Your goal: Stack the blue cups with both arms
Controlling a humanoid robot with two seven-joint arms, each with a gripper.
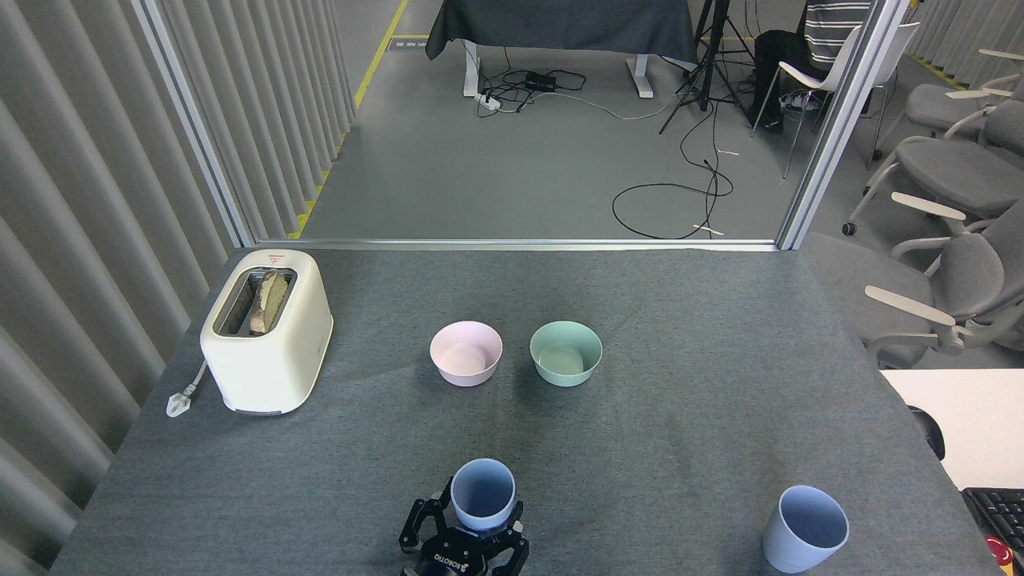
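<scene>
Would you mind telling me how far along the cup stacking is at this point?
Early stage. One blue cup is gripped by the gripper at the bottom edge, its fingers closed around the cup's lower body. The other blue cup stands alone at the right, untouched, and no second gripper is in view. Bringing the two cups together and nesting them is still left.

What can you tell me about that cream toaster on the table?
The toaster is a cream, glossy, plastic-looking box with rounded corners, standing upright at the left of the grey table. Its top slot holds a browned slice of bread. A white cord with a plug lies loose beside it. Nothing else touches it.
</scene>
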